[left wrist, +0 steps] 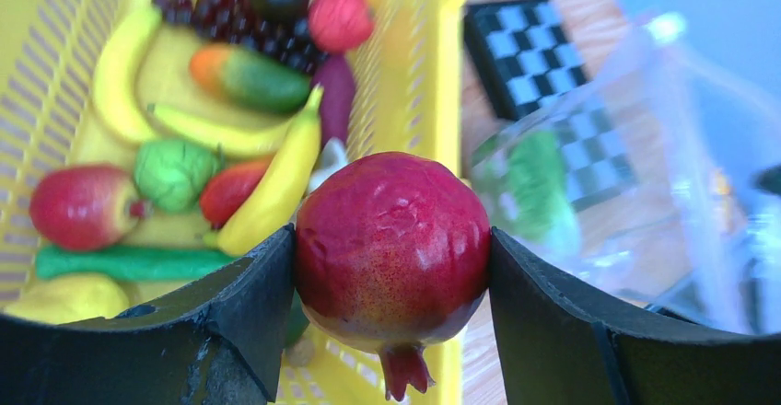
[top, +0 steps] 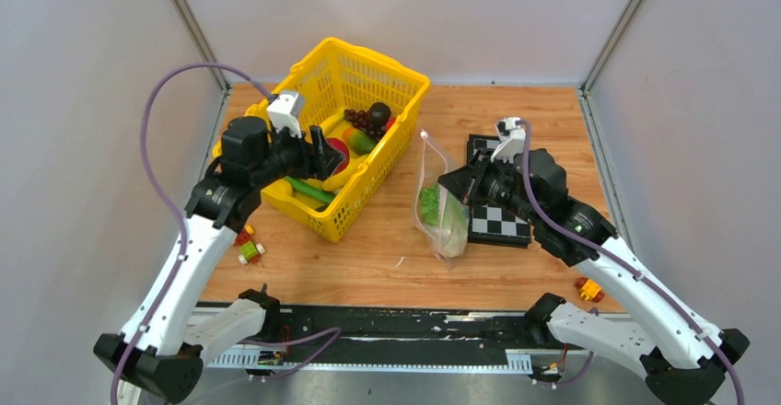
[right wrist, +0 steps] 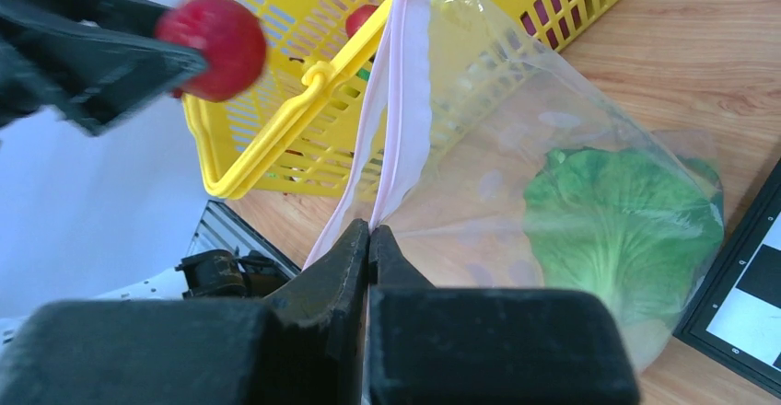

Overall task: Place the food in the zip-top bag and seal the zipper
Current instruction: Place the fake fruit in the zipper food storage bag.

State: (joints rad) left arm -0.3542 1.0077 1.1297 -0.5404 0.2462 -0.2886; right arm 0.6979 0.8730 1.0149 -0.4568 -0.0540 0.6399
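Lettuce (right wrist: pixel 617 230) is contained in the zip-top bag (right wrist: pixel 497 147), pinched at its zipper (right wrist: pixel 401 83) by the right gripper (right wrist: pixel 368 235). A pomegranate (left wrist: pixel 391 230) is clamped by the left gripper (left wrist: pixel 391 244) over the fruit-filled basket (left wrist: pixel 447 92).

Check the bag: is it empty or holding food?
Holding food: a green lettuce lies inside the zip-top bag, seen through its clear plastic.

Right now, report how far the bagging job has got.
Done: green plastic lettuce leaf inside the clear zip-top bag. In hand: left gripper grips a red round toy fruit; right gripper pinches the pink zipper strip. Left: remaining food in the yellow mesh basket, then sealing.
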